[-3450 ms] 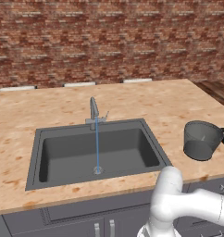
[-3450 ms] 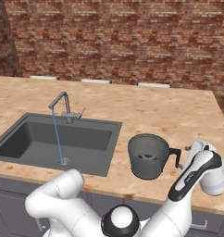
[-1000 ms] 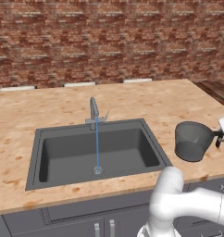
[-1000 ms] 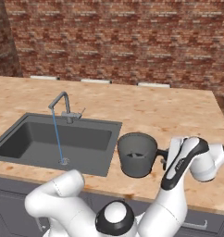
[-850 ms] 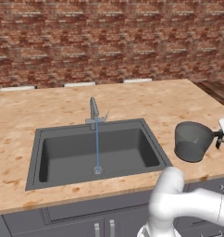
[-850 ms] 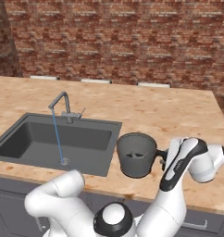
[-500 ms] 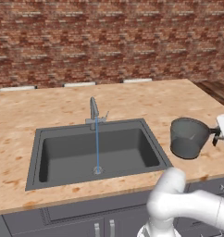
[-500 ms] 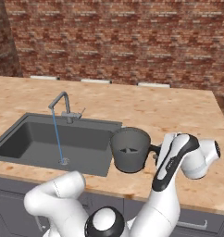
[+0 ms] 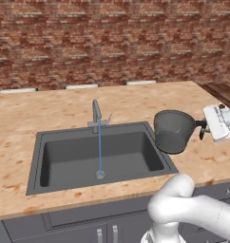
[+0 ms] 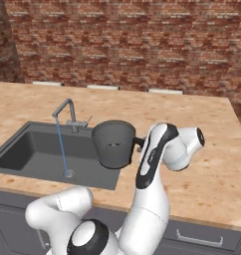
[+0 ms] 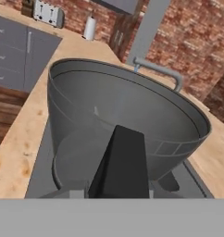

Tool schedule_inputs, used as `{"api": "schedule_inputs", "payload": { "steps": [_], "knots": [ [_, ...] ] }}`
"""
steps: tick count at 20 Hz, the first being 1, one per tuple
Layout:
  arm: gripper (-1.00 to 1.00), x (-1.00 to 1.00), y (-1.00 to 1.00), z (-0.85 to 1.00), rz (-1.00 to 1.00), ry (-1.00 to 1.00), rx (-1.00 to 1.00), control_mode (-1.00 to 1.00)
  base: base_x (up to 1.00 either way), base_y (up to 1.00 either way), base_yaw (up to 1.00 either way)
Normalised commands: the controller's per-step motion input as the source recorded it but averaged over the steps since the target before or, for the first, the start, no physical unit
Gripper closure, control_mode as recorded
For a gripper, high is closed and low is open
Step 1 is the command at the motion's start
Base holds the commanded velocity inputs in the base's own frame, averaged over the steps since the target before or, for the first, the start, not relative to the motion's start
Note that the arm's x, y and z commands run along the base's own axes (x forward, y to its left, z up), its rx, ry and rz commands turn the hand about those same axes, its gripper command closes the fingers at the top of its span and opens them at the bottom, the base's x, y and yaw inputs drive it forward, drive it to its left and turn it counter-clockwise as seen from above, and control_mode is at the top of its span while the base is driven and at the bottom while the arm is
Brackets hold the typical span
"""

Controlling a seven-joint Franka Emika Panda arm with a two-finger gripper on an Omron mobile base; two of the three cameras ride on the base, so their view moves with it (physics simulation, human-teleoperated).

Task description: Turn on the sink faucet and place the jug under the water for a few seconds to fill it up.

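Left base view: everything placed against the sink (image 9: 41, 163), going left to right.
Sink: dark grey rectangular basin set in the light wood-patterned counter (image 9: 22, 118), round drain on its floor.
Sink faucet (image 9: 96, 115): at the middle of the sink's back rim, spout curved over the basin.
Water (image 9: 100, 152): thin light-blue stream falling straight from the spout to the drain.
Jug (image 9: 173, 131): dark grey, upright, lifted off the counter, at the sink's right rim near the back corner, well to the right of the stream.
Jug handle: black, on the side turned away from the sink, reaching toward the gripper (image 9: 203, 130).
Gripper: just right of the jug, farther from the sink; fingers pressed together on the black handle.
Right base view, same order: sink (image 10: 13, 149) at left; faucet (image 10: 67, 113) behind it; water (image 10: 61, 147) dropping into the basin; jug (image 10: 113, 143) hanging over the sink's right edge, clear of the stream; white arm right of it, past the sink.
Hand view: jug (image 11: 123, 111) seen from its handle side, open mouth tilted up; the faucet spout (image 11: 155, 69) shows beyond its far rim.
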Motion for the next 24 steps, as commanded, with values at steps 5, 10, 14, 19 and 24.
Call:
{"api": "schedule_inputs", "payload": {
  "steps": [5,10,14,19,24],
  "knots": [
    [1.0,0.34,1.0,0.0,-0.03,0.05,-0.06,-1.0,0.0,0.0,0.0],
    [1.0,0.4,1.0,0.0,-0.08,0.06,-0.09,-1.0,0.0,0.0,0.0],
    [1.0,0.41,1.0,0.0,-0.08,0.05,-0.08,-1.0,0.0,0.0,0.0],
    [1.0,0.3,0.88,-0.04,-0.02,0.08,-0.05,-1.0,0.0,0.0,0.0],
    [1.0,0.08,0.5,-0.02,0.0,0.13,0.0,-1.0,0.0,0.0,0.0]
  ]
}}
